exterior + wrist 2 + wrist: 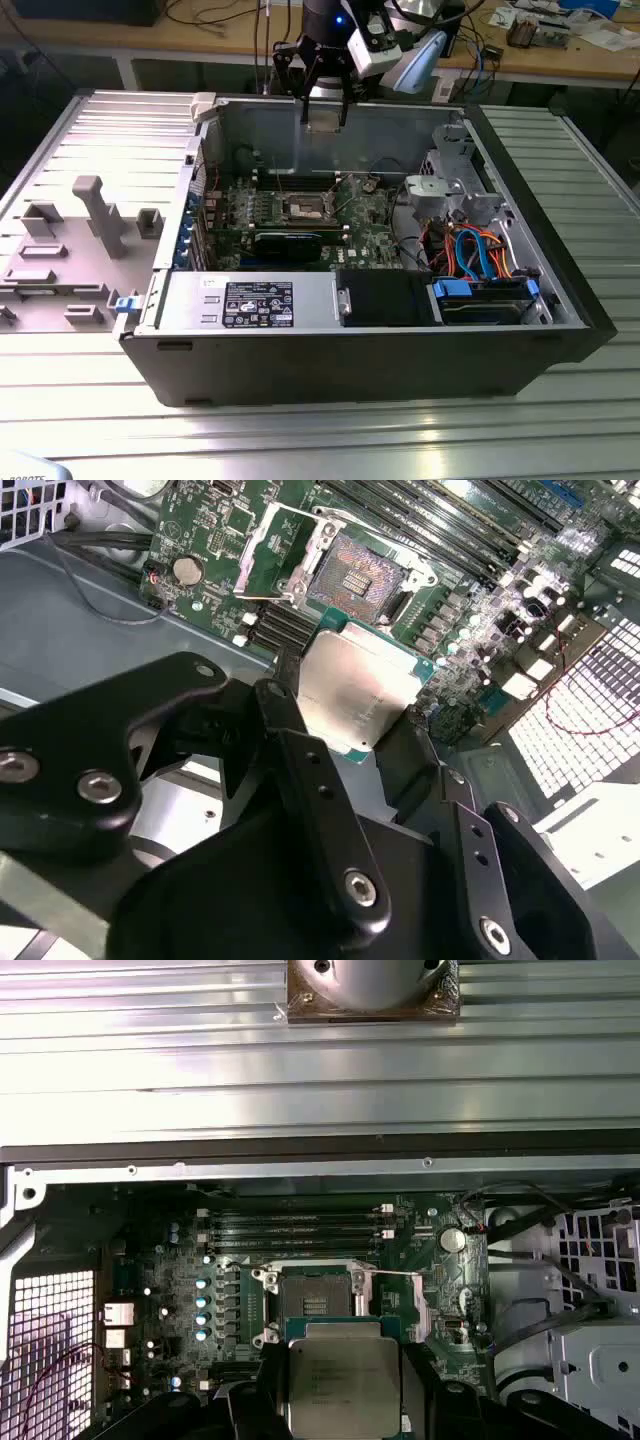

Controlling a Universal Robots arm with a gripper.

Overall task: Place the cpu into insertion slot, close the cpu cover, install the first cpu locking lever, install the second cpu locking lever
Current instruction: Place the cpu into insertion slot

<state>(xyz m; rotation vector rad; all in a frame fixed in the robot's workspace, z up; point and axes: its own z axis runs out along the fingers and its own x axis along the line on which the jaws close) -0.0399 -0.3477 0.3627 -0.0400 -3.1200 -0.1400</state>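
— How's the arm (322,22) sitting?
— Over the back wall of the open case (350,375), pincer (324,112) pointing down.
— Holding anything?
— Its fingers grip the cpu (358,692) by its edges. The slot (318,1298) lies uncovered on the board (372,240) below, apart from the chip.

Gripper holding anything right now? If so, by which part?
Yes. The gripper holds the cpu, pinched by two opposite side edges, with its metal top showing.
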